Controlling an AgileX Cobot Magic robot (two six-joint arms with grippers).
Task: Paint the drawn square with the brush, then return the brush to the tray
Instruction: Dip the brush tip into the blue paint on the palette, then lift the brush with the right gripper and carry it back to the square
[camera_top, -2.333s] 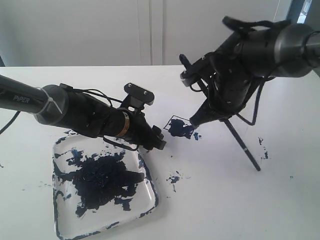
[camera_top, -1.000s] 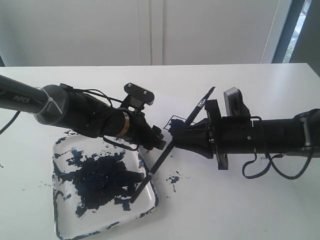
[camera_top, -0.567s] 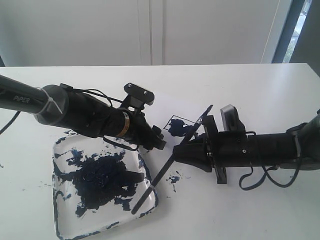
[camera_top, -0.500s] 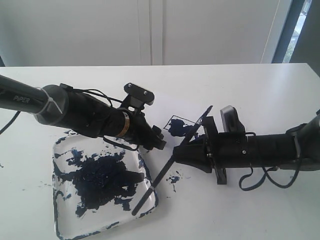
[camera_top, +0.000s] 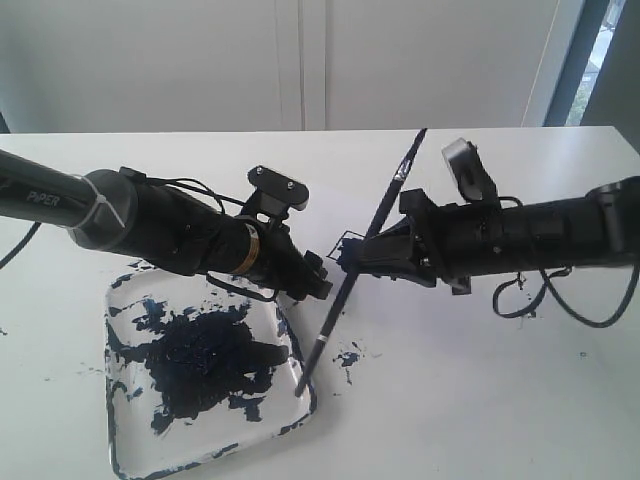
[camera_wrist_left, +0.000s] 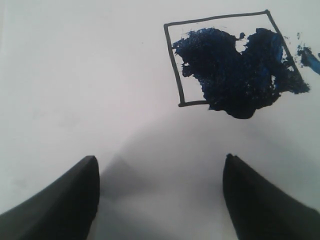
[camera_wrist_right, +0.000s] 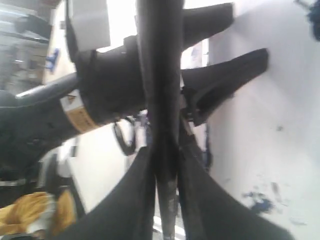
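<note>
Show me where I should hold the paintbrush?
Hold the brush around the middle of its thin handle, pinching across it from the side, as the fingers of the right gripper do now. It stands tilted with its lower end at the tray, so a middle grip likely keeps it balanced.

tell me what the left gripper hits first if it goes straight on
Probably the white surface just short of the drawn square; nothing else shows ahead of the left gripper, though depth is unclear.

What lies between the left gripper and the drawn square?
Nothing but bare white paper between the left gripper and the drawn square; the left wrist view shows it.
</note>
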